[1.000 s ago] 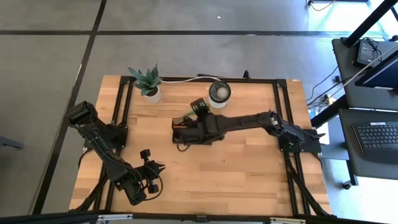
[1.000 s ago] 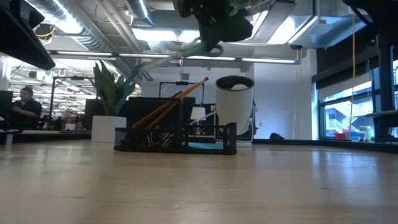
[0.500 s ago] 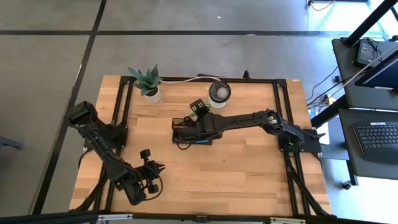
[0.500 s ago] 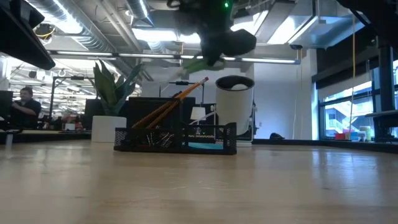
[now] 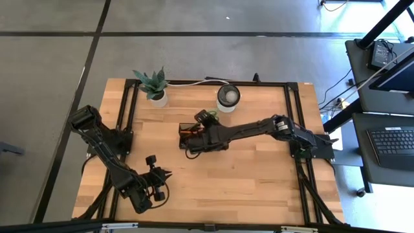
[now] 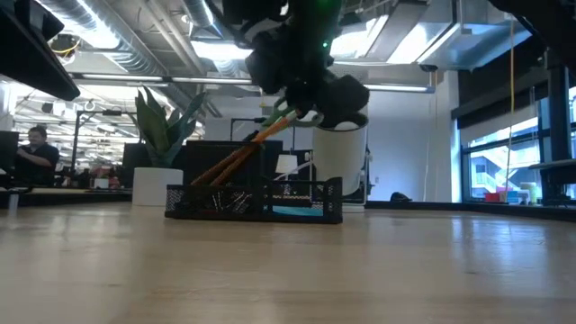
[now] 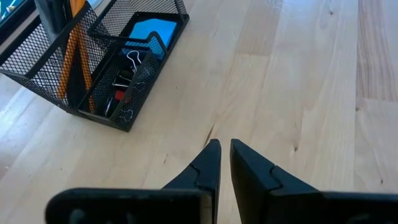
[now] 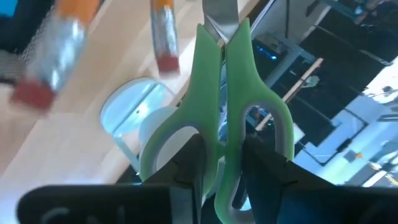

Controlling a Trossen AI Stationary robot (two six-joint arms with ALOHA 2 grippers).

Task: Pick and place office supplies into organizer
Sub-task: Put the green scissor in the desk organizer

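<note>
The right gripper [image 8: 221, 155] is clamped on the green-handled scissors [image 8: 231, 93], blades pointing down, just above the black mesh organizer [image 6: 254, 200] on the counter [image 5: 259, 175]. The organizer already holds orange pencils [image 6: 238, 157], clips and a blue sticky-note pad [image 7: 148, 32]. The step in hand looks like the placing; next, probably lower the scissors into a compartment and let go. The left gripper [image 7: 222, 163], fingers nearly together and holding nothing, waits near the counter's front left. No writing is readable.

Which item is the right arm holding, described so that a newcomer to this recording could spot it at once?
Start at the black mesh organizer in the middle of the wooden table, just in front of the round black-rimmed white cup. The right gripper hangs right above it, clamped on the scissors. Their bright green handles set them apart from the orange pencils leaning in the tray.
</note>
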